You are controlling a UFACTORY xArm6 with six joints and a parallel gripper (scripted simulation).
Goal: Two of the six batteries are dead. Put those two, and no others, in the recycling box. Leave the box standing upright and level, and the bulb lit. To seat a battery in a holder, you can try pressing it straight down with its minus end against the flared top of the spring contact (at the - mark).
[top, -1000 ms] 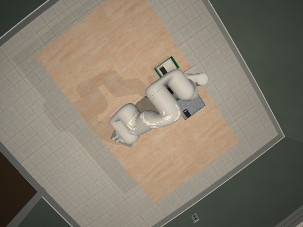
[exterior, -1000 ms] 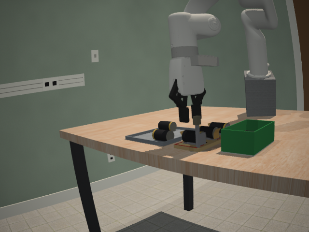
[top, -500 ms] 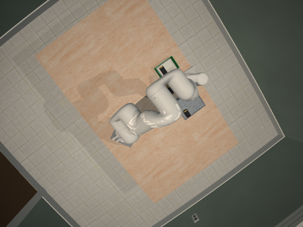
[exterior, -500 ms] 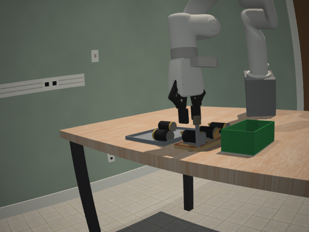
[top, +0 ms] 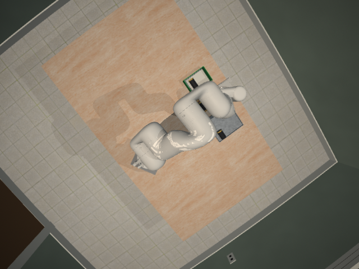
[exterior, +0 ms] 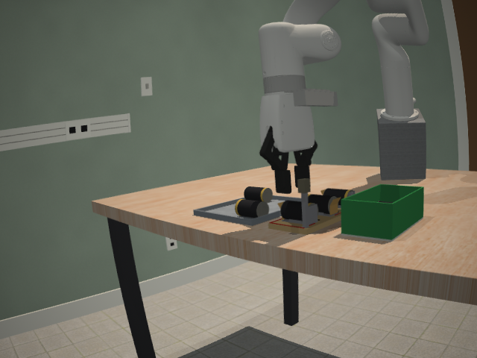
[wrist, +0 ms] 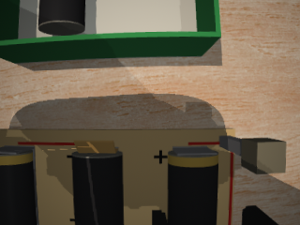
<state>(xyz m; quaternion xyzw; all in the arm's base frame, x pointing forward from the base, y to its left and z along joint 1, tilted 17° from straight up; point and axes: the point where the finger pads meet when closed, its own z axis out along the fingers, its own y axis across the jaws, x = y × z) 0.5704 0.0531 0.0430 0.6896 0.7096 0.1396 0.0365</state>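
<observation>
- The gripper (exterior: 292, 183) (wrist: 206, 218) points down over the wooden holder board (exterior: 288, 227) (wrist: 141, 180), its fingers partway open and nothing between them.
- The green recycling box (top: 207, 73) (exterior: 367, 219) (wrist: 117, 49) stands upright and level on the table (top: 115, 43) (exterior: 443, 250) (wrist: 262, 70), near the board.
- One battery (top: 192, 83) (wrist: 62, 16) lies inside the box, toward one side.
- Three batteries are on the board, side by side with gaps between them; the wrist view shows the middle battery (wrist: 97, 189) with a tan contact at its far end.
- The outer two, a left-hand battery (wrist: 16, 189) and a right-hand battery (wrist: 193, 189) in that view, have gold bands at their far ends, next to grey contacts.
- A plus mark (wrist: 160, 157) is printed just beside the right-hand one.
- Two more batteries lie on their sides apart in the shallow grey tray (top: 229, 124) (exterior: 227, 210).
- A small dull block (exterior: 303, 186) (wrist: 263, 157) tops a grey post (exterior: 304, 209) at the board's edge; whether a bulb is lit cannot be told.
</observation>
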